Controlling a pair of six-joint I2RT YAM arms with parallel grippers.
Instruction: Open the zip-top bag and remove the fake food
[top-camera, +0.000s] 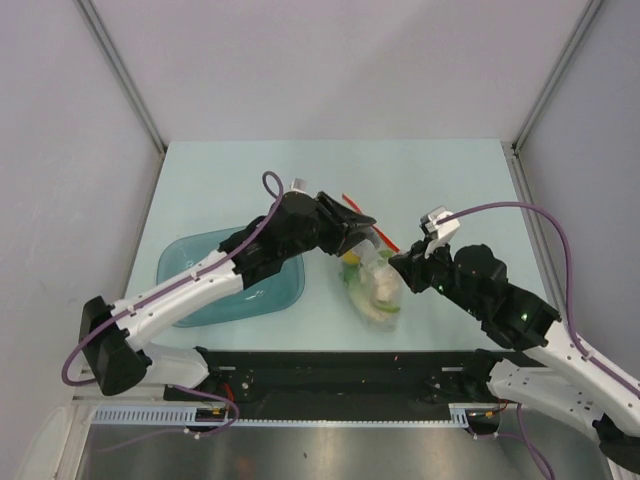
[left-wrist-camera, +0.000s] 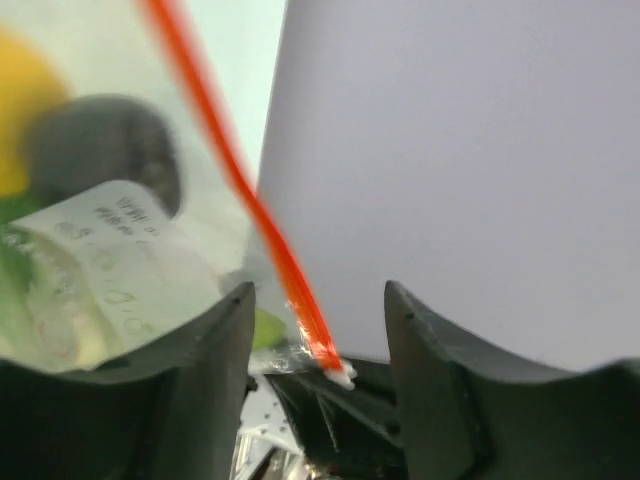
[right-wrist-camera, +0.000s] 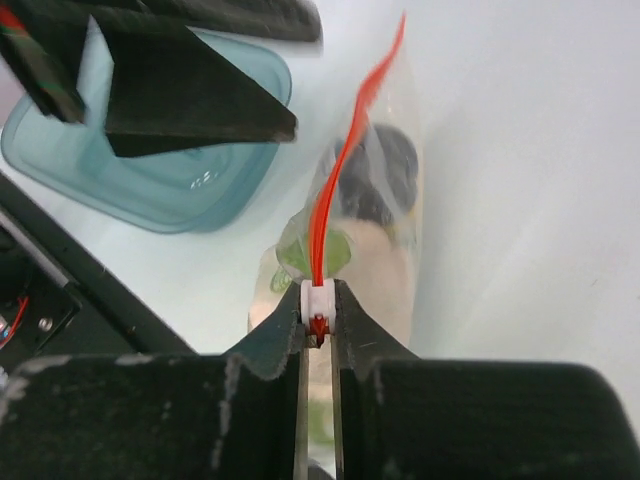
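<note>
One zip-top bag (top-camera: 377, 288), its white slider (right-wrist-camera: 318, 296) tight between right jaws.

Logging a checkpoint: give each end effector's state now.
Left end effector: open, red zip strip beyond its fingertips.
Right end effector: closed on the white slider of the bag.

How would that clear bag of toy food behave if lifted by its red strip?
Probably floppy: the zip-top bag is thin clear film, and its red zip strip curves loosely beyond where the right end effector pinches it. Likely light but bottom-heavy, since the fake food bunches at one end, so it may sag and swing.
</note>
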